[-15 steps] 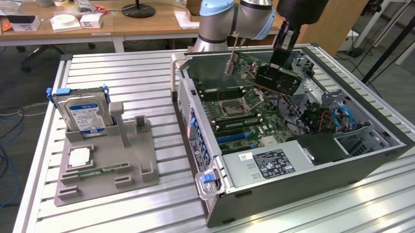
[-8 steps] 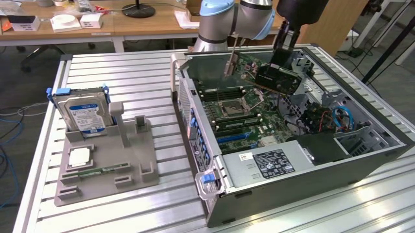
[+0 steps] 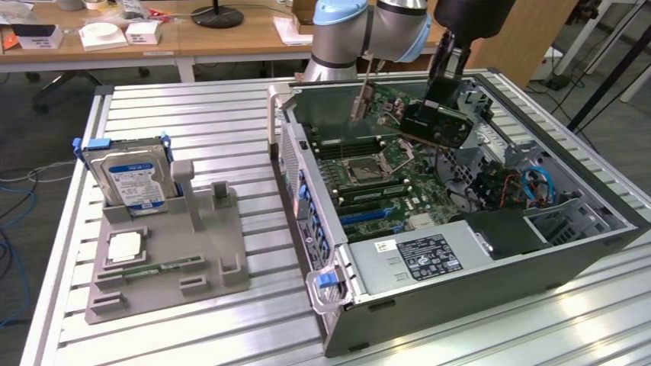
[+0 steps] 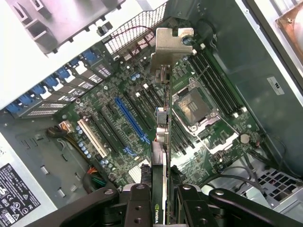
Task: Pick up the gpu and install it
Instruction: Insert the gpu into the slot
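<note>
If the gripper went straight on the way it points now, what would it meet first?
Probably the motherboard: the gripper, shut on the gpu, points down into the case, and the card's long lower edge leads, between the blue slot and the CPU socket. Depth is unclear.

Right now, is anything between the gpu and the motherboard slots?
Nothing visible does. The gpu, clamped between the fingers, hangs above the motherboard, and the blue slot lies bare.
</note>
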Tool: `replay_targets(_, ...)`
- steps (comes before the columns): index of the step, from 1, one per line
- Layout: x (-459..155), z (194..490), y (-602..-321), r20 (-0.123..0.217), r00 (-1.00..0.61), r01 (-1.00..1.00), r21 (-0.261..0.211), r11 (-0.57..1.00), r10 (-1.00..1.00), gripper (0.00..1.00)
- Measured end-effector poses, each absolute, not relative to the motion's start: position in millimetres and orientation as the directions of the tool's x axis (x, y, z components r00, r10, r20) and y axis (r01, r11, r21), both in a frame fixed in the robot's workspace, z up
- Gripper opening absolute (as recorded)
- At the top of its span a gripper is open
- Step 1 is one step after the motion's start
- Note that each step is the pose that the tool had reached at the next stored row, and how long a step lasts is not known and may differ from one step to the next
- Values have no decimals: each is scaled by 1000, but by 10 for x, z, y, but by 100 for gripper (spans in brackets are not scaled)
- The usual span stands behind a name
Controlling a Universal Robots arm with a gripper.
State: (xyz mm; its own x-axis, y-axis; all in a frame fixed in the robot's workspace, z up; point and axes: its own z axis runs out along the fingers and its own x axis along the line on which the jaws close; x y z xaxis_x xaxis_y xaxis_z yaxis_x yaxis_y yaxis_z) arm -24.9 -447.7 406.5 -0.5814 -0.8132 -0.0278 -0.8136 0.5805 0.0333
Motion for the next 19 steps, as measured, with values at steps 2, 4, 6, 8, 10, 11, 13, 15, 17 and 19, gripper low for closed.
replay_targets(2, -249, 4065, -4477, -28, -576, -817, 33, 575, -817, 26)
replay_targets(4, -248, 4065, -4477, -28, -571, -821, 33, 570, -821, 26)
replay_targets(6, -249, 4065, -4477, -28, -565, -825, 33, 565, -824, 26)
replay_targets(8, -249, 4065, -4477, -28, -560, -828, 33, 559, -828, 26)
replay_targets(10, -249, 4065, -4477, -28, -555, -832, 33, 554, -832, 26)
replay_targets(11, -249, 4065, -4477, -28, -552, -834, 33, 551, -833, 26)
replay_targets(13, -249, 4065, -4477, -28, -546, -838, 33, 545, -837, 26)
replay_targets(15, -249, 4065, -4477, -28, -539, -842, 33, 538, -842, 26)
replay_targets(17, -249, 4065, -4477, -28, -530, -848, 33, 530, -847, 26)
replay_targets(19, -249, 4065, -4477, -28, -521, -853, 33, 520, -853, 26)
